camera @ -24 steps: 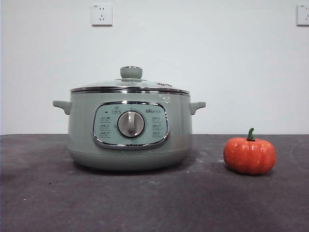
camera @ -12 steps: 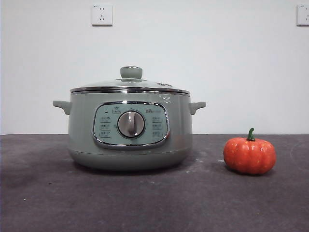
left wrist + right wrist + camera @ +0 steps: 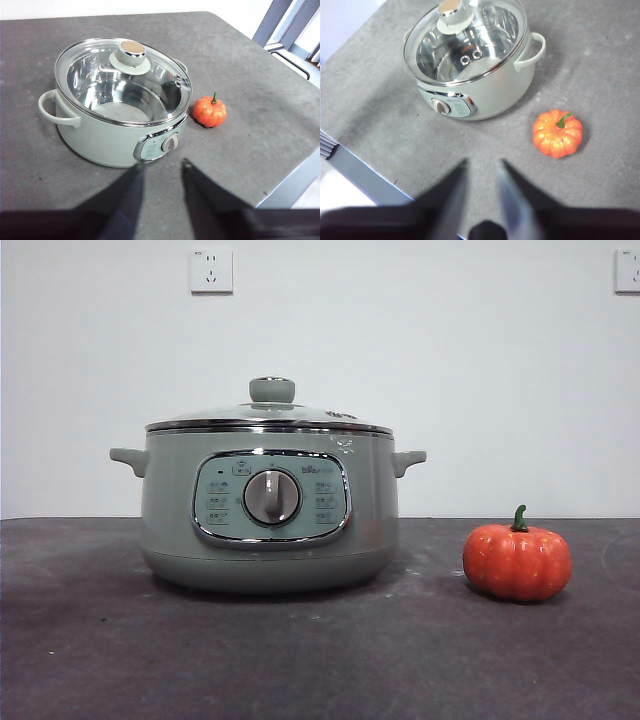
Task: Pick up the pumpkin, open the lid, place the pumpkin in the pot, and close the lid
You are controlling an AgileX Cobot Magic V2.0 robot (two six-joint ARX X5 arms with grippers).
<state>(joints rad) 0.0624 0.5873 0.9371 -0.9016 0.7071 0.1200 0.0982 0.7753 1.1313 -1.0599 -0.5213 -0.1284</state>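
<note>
The sage-green cooker pot (image 3: 268, 515) sits on the dark table (image 3: 90, 660), glass lid (image 3: 268, 418) on. The pumpkin (image 3: 516, 561) rests beside it, apart. Left gripper (image 3: 161, 167) and right gripper (image 3: 481, 166) hover above, jaws parted, empty.

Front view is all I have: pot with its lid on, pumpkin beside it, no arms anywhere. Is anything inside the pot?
Observer: No. Through the lid both wrist views show the pot's bare steel bottom.
Operator: Where are the grippers?
Observer: Both hang high above the table's near side; the left gripper is open and holds nothing.
Operator: And the right one?
Observer: The right gripper is open too, and the pumpkin lies apart from its jaws, untouched.
</note>
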